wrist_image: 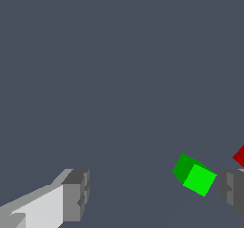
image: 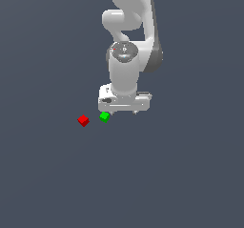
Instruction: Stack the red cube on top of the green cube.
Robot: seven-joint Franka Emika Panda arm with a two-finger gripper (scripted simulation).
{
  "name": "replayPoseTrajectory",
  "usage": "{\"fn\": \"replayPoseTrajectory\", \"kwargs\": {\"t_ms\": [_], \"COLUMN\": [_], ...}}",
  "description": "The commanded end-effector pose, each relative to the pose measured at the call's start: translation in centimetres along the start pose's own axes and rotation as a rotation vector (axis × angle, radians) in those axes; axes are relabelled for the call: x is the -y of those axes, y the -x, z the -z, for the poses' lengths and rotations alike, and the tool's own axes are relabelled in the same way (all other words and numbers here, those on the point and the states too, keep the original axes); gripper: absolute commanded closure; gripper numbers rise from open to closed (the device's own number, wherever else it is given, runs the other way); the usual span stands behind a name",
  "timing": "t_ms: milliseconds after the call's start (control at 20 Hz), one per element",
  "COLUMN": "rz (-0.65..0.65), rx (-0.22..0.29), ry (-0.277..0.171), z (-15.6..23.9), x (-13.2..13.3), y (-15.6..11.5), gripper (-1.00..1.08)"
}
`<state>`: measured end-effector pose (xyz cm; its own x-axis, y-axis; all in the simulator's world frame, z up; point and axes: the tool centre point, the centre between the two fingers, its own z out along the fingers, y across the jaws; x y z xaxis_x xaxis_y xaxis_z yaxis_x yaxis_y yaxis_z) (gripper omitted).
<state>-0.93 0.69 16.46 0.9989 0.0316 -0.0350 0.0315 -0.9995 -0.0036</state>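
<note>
The red cube [image: 83, 120] lies on the dark floor, toward the exterior view's left. Just to its right sits the green cube [image: 104, 117], a small gap apart from it. My gripper [image: 123, 112] hangs close beside the green cube, on the exterior view's right of it. In the wrist view the gripper [wrist_image: 155, 193] is open and holds nothing. One finger [wrist_image: 75, 196] shows far from the green cube [wrist_image: 195, 174], which lies near the other finger [wrist_image: 233, 191]. Only a corner of the red cube [wrist_image: 239, 156] shows at the picture's edge.
The white arm [image: 128, 41] rises behind the cubes in the exterior view. Plain dark grey floor [image: 57, 184] lies all around, and no other objects show.
</note>
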Motion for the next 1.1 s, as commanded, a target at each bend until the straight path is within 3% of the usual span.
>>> {"fn": "replayPoseTrajectory", "kwargs": {"t_ms": [0,350,600,850,1050], "rz": [0.000,-0.095,-0.284,-0.514,-0.636], "rx": [0.000,-0.005,-0.014,-0.026,-0.032], "ry": [0.000,0.000,-0.001,-0.003,-0.006], "z": [0.0,-1.3,-3.8,-6.9,-8.6], "x": [0.0,-3.1,-9.3,-16.5,-20.0], "y": [0.0,-0.2,0.1,2.2,4.0], "gripper": [-0.92,-0.92,-0.92,-0.92,-0.92]}}
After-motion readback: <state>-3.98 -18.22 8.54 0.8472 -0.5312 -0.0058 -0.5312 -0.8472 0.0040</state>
